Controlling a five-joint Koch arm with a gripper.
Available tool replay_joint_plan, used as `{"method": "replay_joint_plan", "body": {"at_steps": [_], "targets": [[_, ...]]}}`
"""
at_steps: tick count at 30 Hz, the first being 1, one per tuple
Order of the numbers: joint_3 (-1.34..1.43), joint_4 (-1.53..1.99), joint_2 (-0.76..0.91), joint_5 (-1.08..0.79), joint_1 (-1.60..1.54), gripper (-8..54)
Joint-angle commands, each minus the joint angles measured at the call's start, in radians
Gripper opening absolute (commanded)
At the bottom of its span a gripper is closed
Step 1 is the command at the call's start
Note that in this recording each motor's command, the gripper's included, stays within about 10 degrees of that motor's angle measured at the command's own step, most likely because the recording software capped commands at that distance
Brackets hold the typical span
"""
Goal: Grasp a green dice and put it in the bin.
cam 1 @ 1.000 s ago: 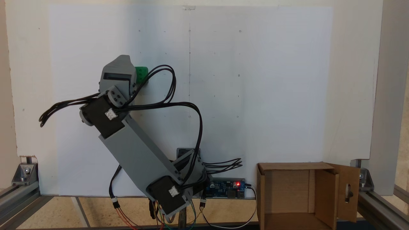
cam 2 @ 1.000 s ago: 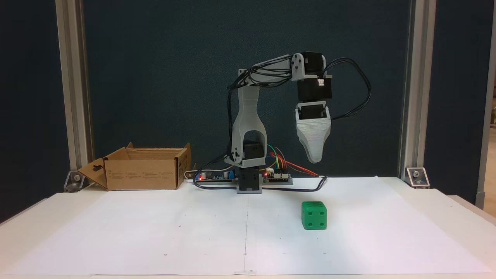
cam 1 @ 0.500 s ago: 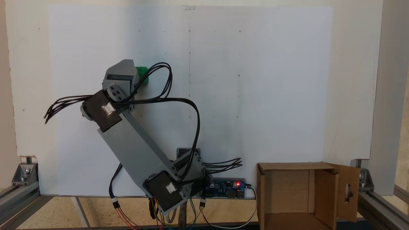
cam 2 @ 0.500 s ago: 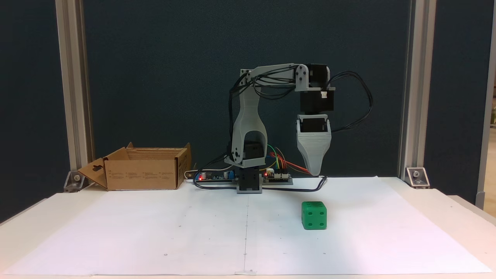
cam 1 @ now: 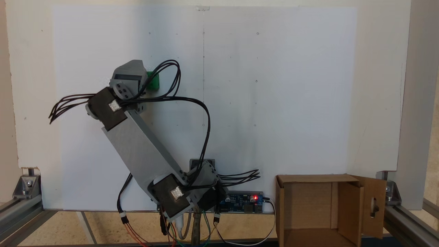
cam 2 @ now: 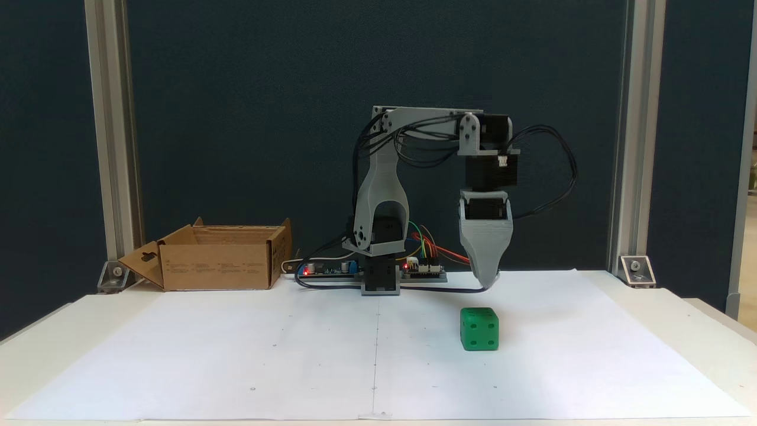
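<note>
Cardboard marks the far left of the front-facing fixed view: the bin [cam 2: 219, 263] sits on the table at the back, top open, one flap with a keyhole cutout hanging out to its left. White paper [cam 2: 236, 355] covers the table [cam 2: 35, 349] in front of it, with a thin line drawn down the middle. Next comes the arm's base beside small circuit boards [cam 2: 423, 271] with red lights and coloured wires. The arm [cam 2: 378, 195] rises from there, its upper link reaches level to the right, and the wrist points straight down. The gripper [cam 2: 488, 278] hangs with its tip close above the paper, behind the green dice [cam 2: 479, 329] and slightly to the right of its centre, not touching it. Only one tapered grey shell faces this camera, so I cannot tell whether the jaws are spread or pressed together. The dice stands on the paper right of the centre line, a four-pip face toward the camera.

In the downward-looking fixed view, the wrist housing covers the gripper and hides the left part of the dice [cam 1: 153, 81], which lies left of the centre line. Black cables [cam 1: 192, 103] loop to the right of it. The bin [cam 1: 353, 209] sits at the lower right corner, well apart from the dice.
</note>
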Motion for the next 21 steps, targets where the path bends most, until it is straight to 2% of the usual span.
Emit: {"method": "replay_joint_plan", "body": {"at_steps": [1, 21], "targets": [[-0.011, -0.020, 0.003, 0.074, 0.002, 43.2], [0.084, -0.084, -0.044, 0.074, 0.014, 43.2]]}}
